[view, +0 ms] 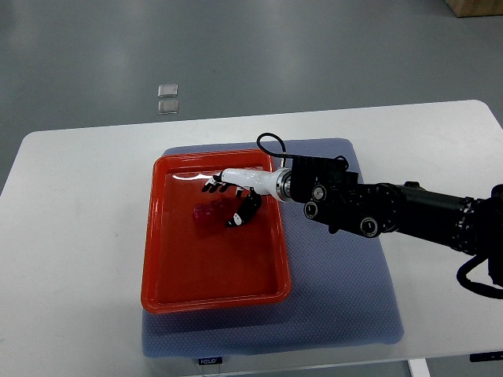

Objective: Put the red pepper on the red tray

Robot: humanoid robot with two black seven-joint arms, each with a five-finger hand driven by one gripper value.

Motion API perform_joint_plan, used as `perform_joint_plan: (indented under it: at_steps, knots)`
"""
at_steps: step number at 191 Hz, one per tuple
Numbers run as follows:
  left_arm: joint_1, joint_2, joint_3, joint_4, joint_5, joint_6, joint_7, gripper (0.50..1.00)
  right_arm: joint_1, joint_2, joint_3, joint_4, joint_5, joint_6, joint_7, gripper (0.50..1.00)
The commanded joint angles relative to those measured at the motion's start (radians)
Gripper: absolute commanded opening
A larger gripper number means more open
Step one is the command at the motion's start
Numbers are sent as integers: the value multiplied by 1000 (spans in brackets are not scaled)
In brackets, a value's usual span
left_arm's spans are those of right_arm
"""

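Hovering near the red tray (pixel 161 236)'s far edge, the right hand (pixel 234 196) spreads empty fingers beside the seemingly light, smooth red pepper (pixel 210 216).

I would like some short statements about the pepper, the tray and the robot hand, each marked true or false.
1. The red pepper lies inside the red tray. True.
2. The right hand is above the tray. True.
3. The tray sits directly on the bare white table. False: it rests on a blue-grey mat.
4. The left arm reaches into the tray. False: only the right arm shows.
5. The tray holds several vegetables. False: only the pepper.
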Motion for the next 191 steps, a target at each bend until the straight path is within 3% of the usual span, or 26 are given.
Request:
perform_joint_plan:
  at_steps: [1, 48, 107, 140, 191]
  knots:
    - [1, 0, 0, 2, 0, 0, 0, 1000, 8, 0, 49, 2, 17, -2, 0, 866]
    - [0, 0, -2, 2, 0, 0, 0, 1000, -9, -31, 304, 4, 86, -3, 31, 879]
    - [0, 0, 0, 1, 0, 0, 0, 1000, -317, -69, 954, 3, 566, 8, 71, 879]
    - [0, 0, 0, -1, 0, 0, 0, 1000, -421, -71, 1009, -4, 839, 41, 74, 911]
    - [0, 0, 0, 1, 0, 0, 0, 1000, -481, -71, 1020, -8, 921, 113, 120, 911]
